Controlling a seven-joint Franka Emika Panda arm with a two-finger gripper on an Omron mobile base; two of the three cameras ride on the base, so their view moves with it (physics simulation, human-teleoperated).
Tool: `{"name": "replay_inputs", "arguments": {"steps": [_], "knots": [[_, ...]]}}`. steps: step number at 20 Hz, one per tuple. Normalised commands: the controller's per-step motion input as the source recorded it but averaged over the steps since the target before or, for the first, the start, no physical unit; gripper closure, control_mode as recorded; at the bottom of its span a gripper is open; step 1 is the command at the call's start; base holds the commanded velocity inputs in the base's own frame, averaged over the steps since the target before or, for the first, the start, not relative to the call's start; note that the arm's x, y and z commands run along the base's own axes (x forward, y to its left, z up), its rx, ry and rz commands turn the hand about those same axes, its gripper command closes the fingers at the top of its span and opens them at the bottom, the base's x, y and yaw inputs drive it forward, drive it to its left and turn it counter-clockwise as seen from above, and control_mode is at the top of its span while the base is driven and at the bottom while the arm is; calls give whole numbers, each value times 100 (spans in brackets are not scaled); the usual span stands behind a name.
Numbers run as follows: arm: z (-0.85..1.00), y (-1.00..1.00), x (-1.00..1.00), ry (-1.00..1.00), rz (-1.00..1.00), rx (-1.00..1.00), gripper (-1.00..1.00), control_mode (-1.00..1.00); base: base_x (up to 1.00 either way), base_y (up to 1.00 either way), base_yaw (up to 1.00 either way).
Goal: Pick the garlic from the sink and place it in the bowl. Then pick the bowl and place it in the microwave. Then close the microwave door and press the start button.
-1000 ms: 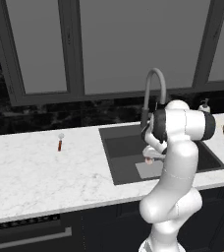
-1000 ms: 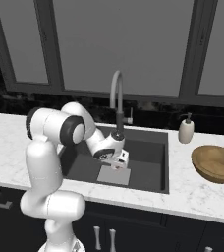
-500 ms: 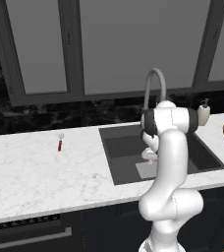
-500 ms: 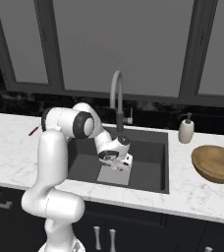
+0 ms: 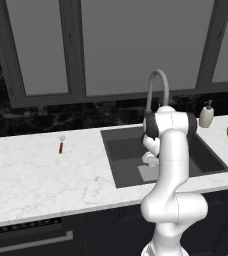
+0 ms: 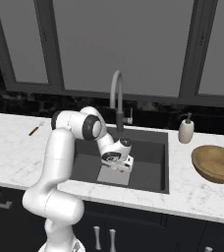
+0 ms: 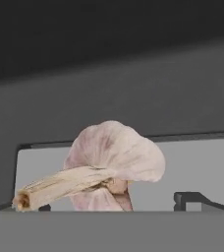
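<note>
Down in the sink (image 6: 155,147), the gripper (image 6: 120,166) hangs low over the lighter grey square on the basin floor, its jaws spread wide and closed on nothing. In the hand view the garlic (image 7: 115,165) sits right in front of the gripper — between the two dark finger tips (image 7: 195,199), its dry stalk pointing off to one side — resting on that pale square; whether the tips touch it I cannot tell. The faucet (image 6: 117,101) rises just behind the gripper. The bowl (image 6: 216,164) stands on the counter (image 6: 15,152) well off to the gripper's right, beyond a soap dispenser (image 6: 185,130). A red-handled utensil (image 5: 61,145) lies far to its left.
</note>
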Motion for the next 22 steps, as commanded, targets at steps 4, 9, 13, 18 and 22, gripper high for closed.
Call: {"name": "replay_inputs", "arguments": {"steps": [4, 9, 13, 18, 22], "knots": [[-15, 0, 36, 1, 0, 1, -100, -100, 0, 0, 0], [-4, 0, 30, 0, 0, 1, -100, -100, 0, 0, 0], [-7, 8, 23, 0, 0, 0, -100, -100, 0, 0, 0], [0, 16, 15, 0, 0, 0, -100, -100, 0, 0, 0], [0, 22, 14, 0, 0, 0, -100, -100, 0, 0, 0]]}}
